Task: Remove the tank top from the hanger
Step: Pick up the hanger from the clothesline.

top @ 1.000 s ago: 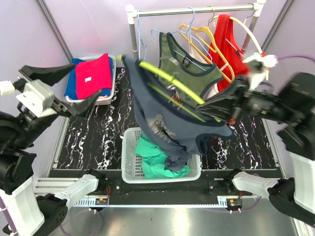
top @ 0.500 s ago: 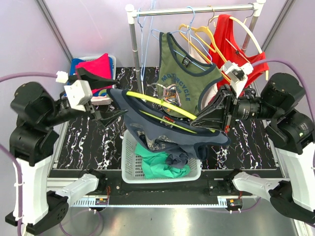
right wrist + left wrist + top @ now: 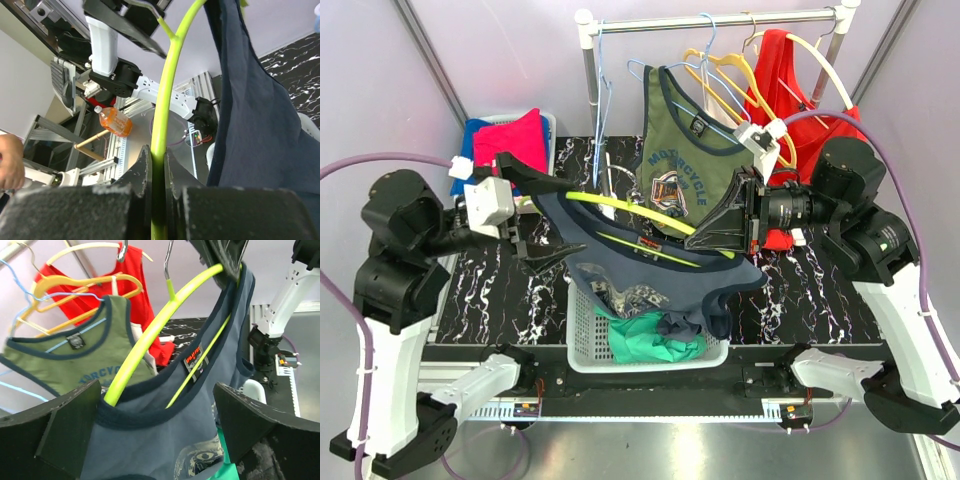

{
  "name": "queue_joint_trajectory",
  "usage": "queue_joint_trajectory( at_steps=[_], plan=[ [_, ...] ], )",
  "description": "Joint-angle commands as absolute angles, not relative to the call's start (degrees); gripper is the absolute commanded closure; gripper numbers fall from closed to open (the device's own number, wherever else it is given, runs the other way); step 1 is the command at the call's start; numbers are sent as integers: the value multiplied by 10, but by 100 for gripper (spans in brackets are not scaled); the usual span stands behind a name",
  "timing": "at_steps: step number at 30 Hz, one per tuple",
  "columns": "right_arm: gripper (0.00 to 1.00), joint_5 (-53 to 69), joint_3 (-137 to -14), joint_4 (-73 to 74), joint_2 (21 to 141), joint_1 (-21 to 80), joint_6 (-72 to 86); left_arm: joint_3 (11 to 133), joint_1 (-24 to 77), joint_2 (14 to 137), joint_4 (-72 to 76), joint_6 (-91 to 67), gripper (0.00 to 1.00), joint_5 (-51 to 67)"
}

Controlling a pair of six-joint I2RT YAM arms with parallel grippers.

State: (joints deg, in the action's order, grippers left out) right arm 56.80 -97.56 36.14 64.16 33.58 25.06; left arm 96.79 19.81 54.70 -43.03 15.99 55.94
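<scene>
Centre-left, the left gripper (image 3: 552,218) gapes wide, holding nothing; mid-frame the tank top (image 3: 655,275), likely soft and light, droops from the lime hanger (image 3: 620,207) over the basket (image 3: 582,335), best pinched at a shoulder strap; right of centre the right gripper (image 3: 720,232) clamps the hanger.

The tank top (image 3: 650,270) is slate blue with navy trim. Its hanger (image 3: 164,100) is lime green, the table (image 3: 500,290) black-and-white marbled.

Tank tops, three: navy top (image 3: 640,268), green top (image 3: 685,135), red top (image 3: 790,70). Baskets, two: white basket (image 3: 582,335), rear bin (image 3: 551,140). Rail (image 3: 720,20), one. Lime hanger (image 3: 620,205), one; other hangers overlap, uncounted. My pincers, two: left pincer (image 3: 570,220), right pincer (image 3: 698,236).
</scene>
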Motion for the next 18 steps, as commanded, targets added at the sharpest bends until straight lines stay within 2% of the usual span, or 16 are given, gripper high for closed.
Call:
queue_joint_trajectory(
  at_steps=[1,4,7,18],
  plan=[
    [100,599,-977,256,639,334,282,895,206,543,-386,112,8,584],
    [100,608,-969,237,644,334,294,879,210,538,-356,100,14,584],
    [100,606,-959,233,647,335,296,917,210,550,-345,93,16,579],
    [100,621,-942,205,650,334,316,942,211,581,-343,115,17,566]
  ],
)
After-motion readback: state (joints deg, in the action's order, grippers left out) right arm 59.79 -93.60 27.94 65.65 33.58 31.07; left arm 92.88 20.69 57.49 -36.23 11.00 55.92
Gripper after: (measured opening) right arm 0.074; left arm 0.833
